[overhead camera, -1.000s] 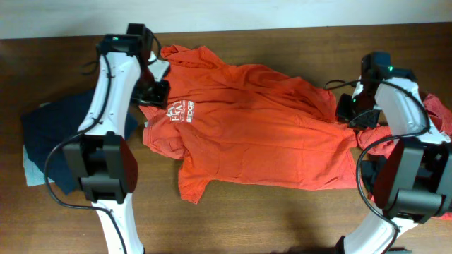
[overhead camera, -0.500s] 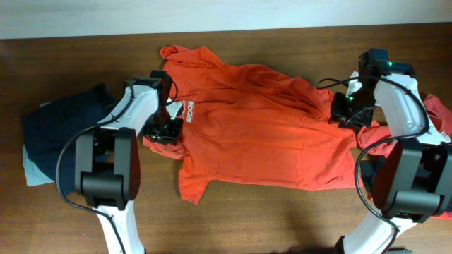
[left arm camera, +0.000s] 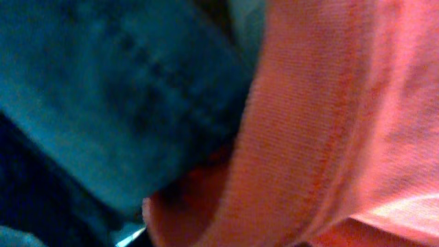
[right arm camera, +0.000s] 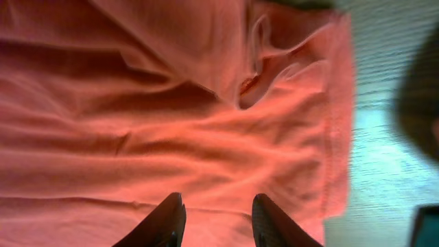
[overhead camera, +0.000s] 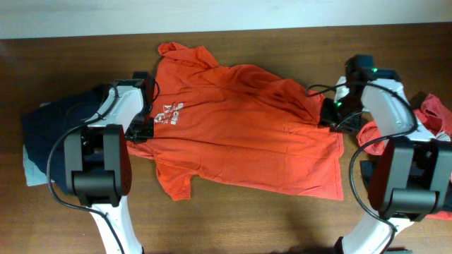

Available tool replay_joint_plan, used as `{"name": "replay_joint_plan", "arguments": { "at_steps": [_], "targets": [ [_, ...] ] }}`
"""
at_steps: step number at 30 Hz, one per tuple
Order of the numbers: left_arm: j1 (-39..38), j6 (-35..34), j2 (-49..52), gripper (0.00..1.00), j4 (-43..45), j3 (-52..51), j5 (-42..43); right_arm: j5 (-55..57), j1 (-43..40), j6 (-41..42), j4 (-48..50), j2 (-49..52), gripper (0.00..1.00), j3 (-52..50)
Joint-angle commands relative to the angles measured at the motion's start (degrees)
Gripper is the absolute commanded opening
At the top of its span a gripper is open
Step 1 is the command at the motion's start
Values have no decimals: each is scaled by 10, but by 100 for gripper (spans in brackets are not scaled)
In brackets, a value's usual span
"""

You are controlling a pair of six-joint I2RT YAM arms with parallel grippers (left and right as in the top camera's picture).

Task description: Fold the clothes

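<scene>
Spread across the middle of the overhead frame: one orange-red T-shirt (overhead camera: 247, 134), short-sleeved, collar end toward the left, hem toward the right. White lettering (overhead camera: 170, 113) on the chest, left of centre, too small to read. Mostly flat, with wrinkles bunched toward the upper right. One sleeve (overhead camera: 173, 185) sticking out at the lower left, the other at the upper left. Lying on a dark wooden table (overhead camera: 247, 219).

At the left edge of the frame, a dark navy pile (overhead camera: 53, 134), rumpled, with a pale grey-green piece (overhead camera: 32, 171) peeking out at its lower left corner. At the right edge, a crumpled red bundle (overhead camera: 432, 113), partly hidden behind the right arm (overhead camera: 395, 113) and cut off by the frame.

Left gripper (overhead camera: 139, 129) low at the shirt's left edge, just beside the lettering, covered from above by its own wrist. Left wrist view blurred and very close: orange-red cloth with a stitched hem filling the right, a blue-grey surface (left arm camera: 116, 103) in the upper left, no fingers to be made out. Cannot tell whether clamped on cloth or apart.

Right gripper (right arm camera: 218, 221) at the shirt's right side, over the wrinkled part. In the right wrist view, two dark fingertips (right arm camera: 170, 218) at the bottom edge, set a modest way apart, flat orange cloth showing in the gap, nothing pinched.

Counted: two arms, two grippers, one spread T-shirt, one red bundle, one navy pile, one grey-green piece. Number of garments inside the pile: not discernible.
</scene>
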Motion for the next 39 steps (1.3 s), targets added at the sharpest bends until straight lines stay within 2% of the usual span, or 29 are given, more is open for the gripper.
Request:
{"name": "replay_joint_plan", "arguments": {
  "at_steps": [1,5,11,12,15,16,19,23,25,26,31,39],
  "targets": [
    [2,-21,18,34,-39,38,-40,-2,18,0,18,-1,37,-41],
    [-4,-22,18,36,-106,124,-1,-2,19,0,85,-1,37,-89],
    [-17,-19,18,36,-190,249,5,28,17,16,189,12,36,-122],
    [-19,-17,18,36,-203,268,15,34,17,18,214,23,32,-123],
    [-25,13,17,36,-246,329,71,59,14,19,274,55,31,-123],
    [-26,47,15,36,-258,357,115,91,3,44,298,72,29,-120],
    [-26,130,-4,35,-253,392,234,96,-32,72,310,80,28,-101],
    [-29,163,-71,35,-231,413,256,43,-78,27,265,80,28,-25],
    [-29,177,-126,36,-226,413,256,-3,-96,-17,196,79,31,60],
    [-29,178,-157,36,-229,413,251,-14,-99,-28,153,79,36,106],
    [-35,178,-218,36,-249,377,254,-29,-99,-37,5,72,41,241],
    [-73,177,-283,36,-217,217,236,-48,-98,-37,-60,15,45,266]
  ]
}}
